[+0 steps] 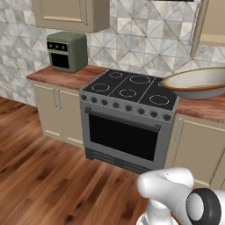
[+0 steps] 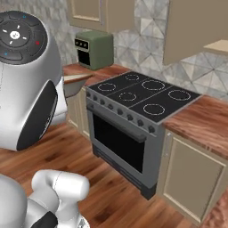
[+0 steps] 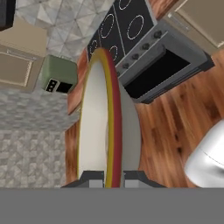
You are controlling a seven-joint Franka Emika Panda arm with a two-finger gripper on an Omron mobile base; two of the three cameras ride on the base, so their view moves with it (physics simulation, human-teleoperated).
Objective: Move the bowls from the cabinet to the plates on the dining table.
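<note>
My gripper is shut on the rim of the wide cream bowl with the yellow and red rim, seen edge-on in the hand view. One dark fingertip sits on each side of the rim. In the left base view the bowl hangs level above the counter to the right of the stove. In the right base view a slice of the bowl peeks out from behind my arm. The cabinet stands open at the upper right, its shelf showing. The plates and the dining table are out of view.
A grey stove with an oven stands in the wood counter. A green toaster oven sits at the counter's left end under a closed wall cabinet. Wooden floor lies open in front.
</note>
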